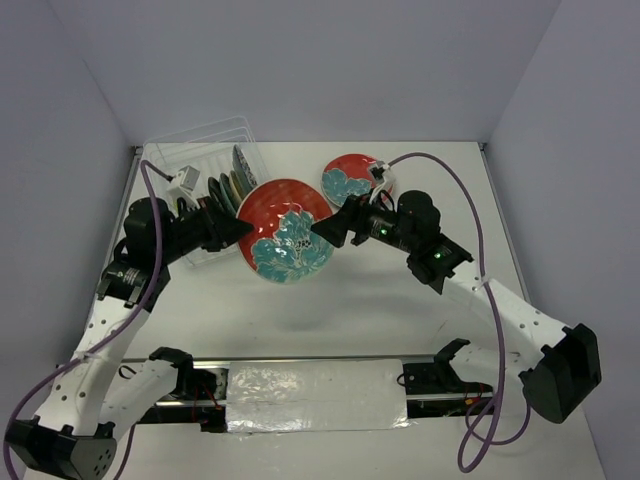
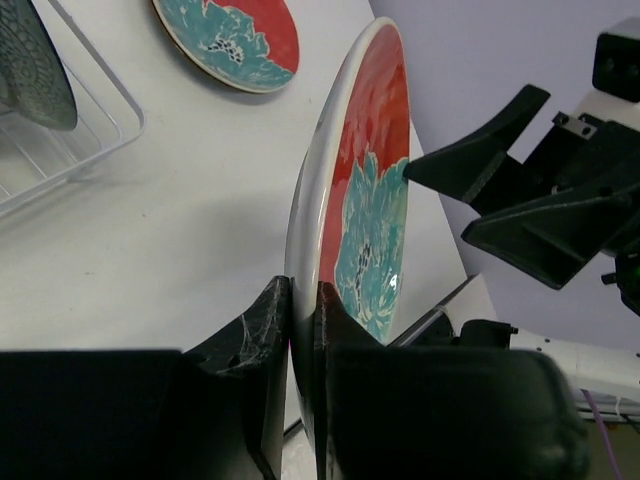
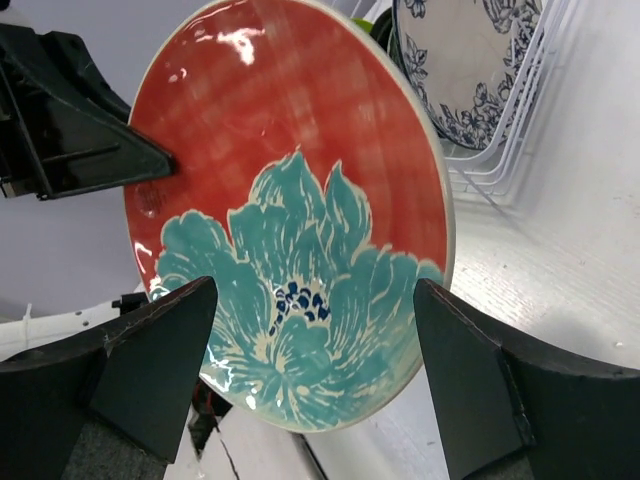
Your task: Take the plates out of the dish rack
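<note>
Red plate (image 1: 287,232) upright on edge, in air over surface (image 1: 400,300), just right of dish rack (image 1: 190,135). Left pincer (image 2: 303,300) clamped on its rim. Right pincer (image 3: 315,300) wide open, empty, close in front of painted face (not rim); probably needs turning edge-on.

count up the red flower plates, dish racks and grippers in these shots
red flower plates: 2 - held plate, flat plate
dish rack: 1
grippers: 2 - left gripper, right gripper
total: 5
</note>
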Available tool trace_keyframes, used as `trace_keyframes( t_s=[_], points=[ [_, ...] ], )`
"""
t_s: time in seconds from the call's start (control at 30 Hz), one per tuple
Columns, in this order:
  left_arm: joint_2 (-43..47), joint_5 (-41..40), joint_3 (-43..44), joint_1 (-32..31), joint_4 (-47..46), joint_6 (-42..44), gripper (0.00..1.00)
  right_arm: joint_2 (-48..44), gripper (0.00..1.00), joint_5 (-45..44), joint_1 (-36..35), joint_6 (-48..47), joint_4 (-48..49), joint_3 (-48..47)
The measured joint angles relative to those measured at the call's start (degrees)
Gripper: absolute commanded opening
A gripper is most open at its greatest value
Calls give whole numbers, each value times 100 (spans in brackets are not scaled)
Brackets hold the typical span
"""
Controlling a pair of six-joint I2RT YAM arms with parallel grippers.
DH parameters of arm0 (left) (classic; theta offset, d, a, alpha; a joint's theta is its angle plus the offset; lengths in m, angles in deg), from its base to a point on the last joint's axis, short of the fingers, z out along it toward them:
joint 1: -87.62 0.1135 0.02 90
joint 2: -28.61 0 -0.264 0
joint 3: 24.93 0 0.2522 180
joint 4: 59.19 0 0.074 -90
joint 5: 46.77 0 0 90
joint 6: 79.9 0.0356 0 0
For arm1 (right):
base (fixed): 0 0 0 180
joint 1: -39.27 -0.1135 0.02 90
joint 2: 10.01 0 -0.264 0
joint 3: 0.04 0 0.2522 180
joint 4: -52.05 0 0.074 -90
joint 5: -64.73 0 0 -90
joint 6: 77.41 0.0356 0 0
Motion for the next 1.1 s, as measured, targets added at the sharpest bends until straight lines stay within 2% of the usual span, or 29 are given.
trace_keyframes(
  t_s=[0.2,0.47,0.5,0.53,0.6,0.63,0.67,0.7,0.73,0.77,0.8,0.83,0.87,1.0,1.1],
  points=[
    [2,50,-74,42,-396,-144,0,-374,85,-428,-55,-205,-74,79],
    [170,509,-411,42,-1360,-584,0,-448,81,-463,72,-365,-245,177],
    [221,575,-470,37,-1475,-592,0,-448,77,-337,114,-326,-223,221],
    [254,605,-511,37,-1543,-588,0,-437,65,-232,153,-295,-201,238],
    [271,660,-592,39,-1668,-612,0,-409,46,109,208,-216,-31,273],
    [267,673,-632,42,-1722,-634,0,-398,30,319,254,-120,120,317],
    [260,684,-662,44,-1768,-671,5,-389,16,516,299,-70,273,361],
    [256,684,-699,50,-1801,-664,16,-380,0,706,369,50,439,422],
    [256,647,-726,79,-1779,-601,31,-378,0,1005,496,435,680,514],
    [236,649,-730,85,-1816,-540,59,-369,0,1108,581,658,831,555],
    [223,647,-710,76,-1856,-540,76,-350,0,1248,664,730,979,619],
    [214,608,-616,52,-1751,-522,91,-323,0,1401,776,793,1084,693],
    [197,516,-472,42,-1598,-417,99,-282,0,1515,909,831,1071,785],
    [98,-389,363,24,-682,68,100,52,0,1488,1762,1198,479,1040],
    [186,-1117,693,26,-39,509,99,400,0,898,2621,1462,33,1108]
  ],
)
